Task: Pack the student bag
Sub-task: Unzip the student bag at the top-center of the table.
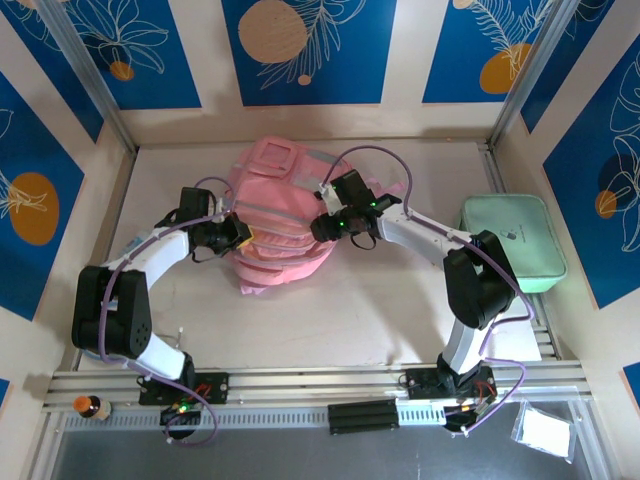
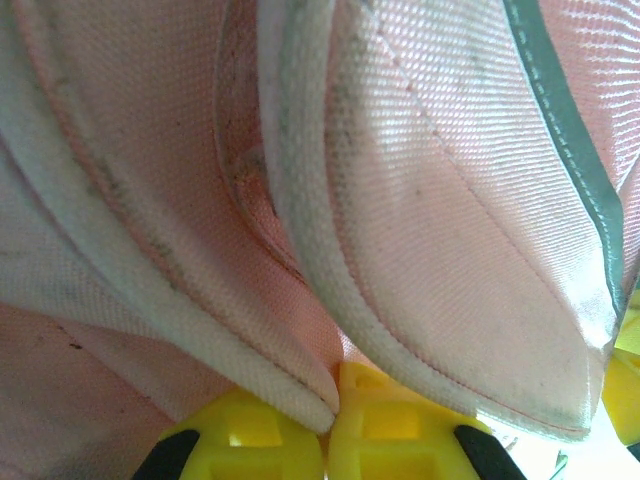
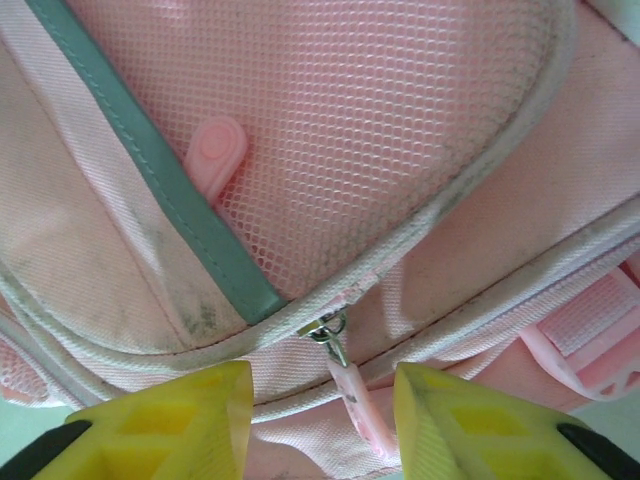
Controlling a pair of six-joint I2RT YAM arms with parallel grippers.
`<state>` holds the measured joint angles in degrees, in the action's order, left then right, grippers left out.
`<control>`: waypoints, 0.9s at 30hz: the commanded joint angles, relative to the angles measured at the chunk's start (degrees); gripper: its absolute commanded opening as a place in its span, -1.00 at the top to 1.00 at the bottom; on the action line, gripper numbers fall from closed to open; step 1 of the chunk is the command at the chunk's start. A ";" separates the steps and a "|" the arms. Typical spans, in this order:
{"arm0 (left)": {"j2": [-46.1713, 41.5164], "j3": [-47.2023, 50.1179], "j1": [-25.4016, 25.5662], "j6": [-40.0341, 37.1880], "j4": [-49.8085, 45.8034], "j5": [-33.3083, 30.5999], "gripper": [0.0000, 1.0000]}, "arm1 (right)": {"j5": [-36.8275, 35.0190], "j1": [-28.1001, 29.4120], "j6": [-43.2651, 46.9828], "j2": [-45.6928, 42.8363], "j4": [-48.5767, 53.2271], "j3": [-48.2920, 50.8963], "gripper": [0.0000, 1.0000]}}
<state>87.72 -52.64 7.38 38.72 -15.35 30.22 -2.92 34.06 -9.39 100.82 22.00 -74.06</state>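
Note:
The student bag (image 1: 285, 215), a soft pink backpack with grey-trimmed pockets, lies in the middle of the table. My left gripper (image 1: 240, 235) is at its left side. In the left wrist view the yellow fingers (image 2: 260, 440) are closed together on a white-piped fold of the bag (image 2: 430, 200). My right gripper (image 1: 325, 228) sits on the bag's right side. In the right wrist view it is open (image 3: 322, 410), with a pink zip pull (image 3: 358, 405) hanging from a metal slider between the two fingers, below a mesh pocket (image 3: 400, 120).
A flat mint-green case (image 1: 512, 240) lies at the right edge of the table. A small white packet (image 1: 546, 432) and an orange-capped bottle (image 1: 90, 406) sit beyond the front rail. Walls close in the table on three sides.

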 commanded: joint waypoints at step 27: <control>-2.56 4.30 2.95 15.36 12.65 -3.15 1.00 | 2.29 5.13 9.61 -5.49 -3.77 8.85 1.00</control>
<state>86.19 -49.04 8.86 49.98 -8.21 29.06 -5.10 37.95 -2.28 96.95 17.04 -66.43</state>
